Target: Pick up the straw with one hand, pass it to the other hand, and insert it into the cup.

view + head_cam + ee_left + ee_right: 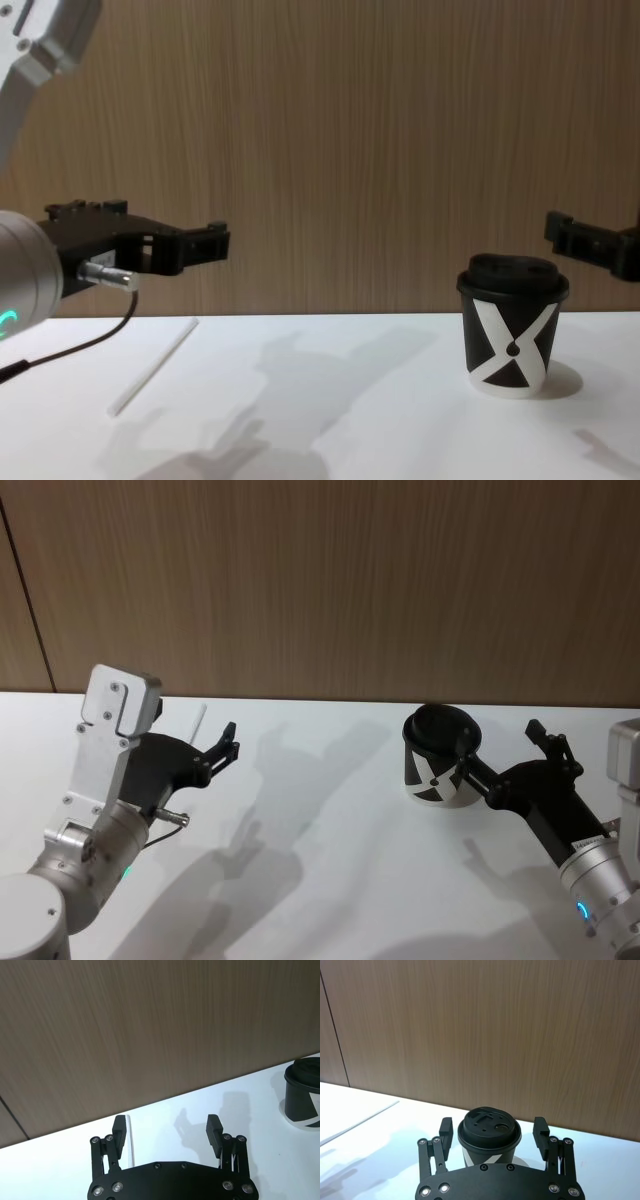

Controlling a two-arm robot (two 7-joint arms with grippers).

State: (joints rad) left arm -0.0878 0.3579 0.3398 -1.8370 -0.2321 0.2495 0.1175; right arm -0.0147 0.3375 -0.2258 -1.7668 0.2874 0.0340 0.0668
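Note:
The white straw (150, 368) lies flat on the white table (330, 420) at the left. My left gripper (215, 240) hovers above it, open and holding nothing. In the left wrist view the straw (130, 1142) shows just inside one finger of the left gripper (167, 1127). At the right stands the black cup (510, 335), upright, with its white X and domed lid. My right gripper (503, 745) is open at lid height beside the cup (438, 765). In the right wrist view the cup (489, 1132) sits between the spread fingers of the right gripper (492, 1130), untouched.
A wood-panelled wall (330, 580) runs along the table's far edge. A black cable (70, 345) hangs from the left wrist. Bare table (330, 820) lies between the straw and the cup.

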